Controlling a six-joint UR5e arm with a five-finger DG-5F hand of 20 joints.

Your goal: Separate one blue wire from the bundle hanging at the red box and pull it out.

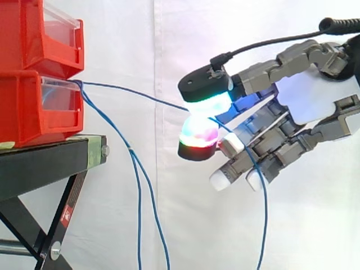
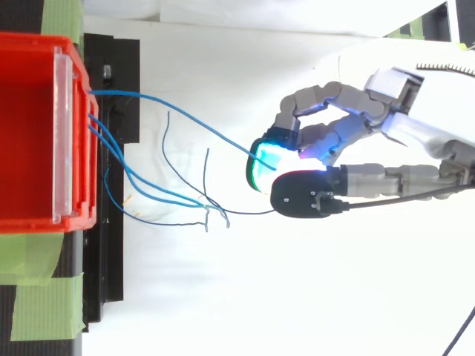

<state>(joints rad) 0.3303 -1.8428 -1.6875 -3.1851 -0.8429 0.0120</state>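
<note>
Starting at your left, you see the red box [image 1: 34, 107] on the black stand [image 1: 45, 163], with the blue bundle [image 1: 136, 191] hanging from its front edge. One blue wire [image 1: 135, 91] runs apart from the rest, stretched rightward to the hand [image 1: 306, 104], which pinches it between two glowing fingertips [image 1: 205, 84]. Its free end drops below the hand.

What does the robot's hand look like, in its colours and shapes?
The hand has a white palm and grey, boxy, segmented fingers. Some fingertip pads sit in black rounded caps: one glows cyan and green, another magenta and red. The other pads are plain white and rounded.
</note>
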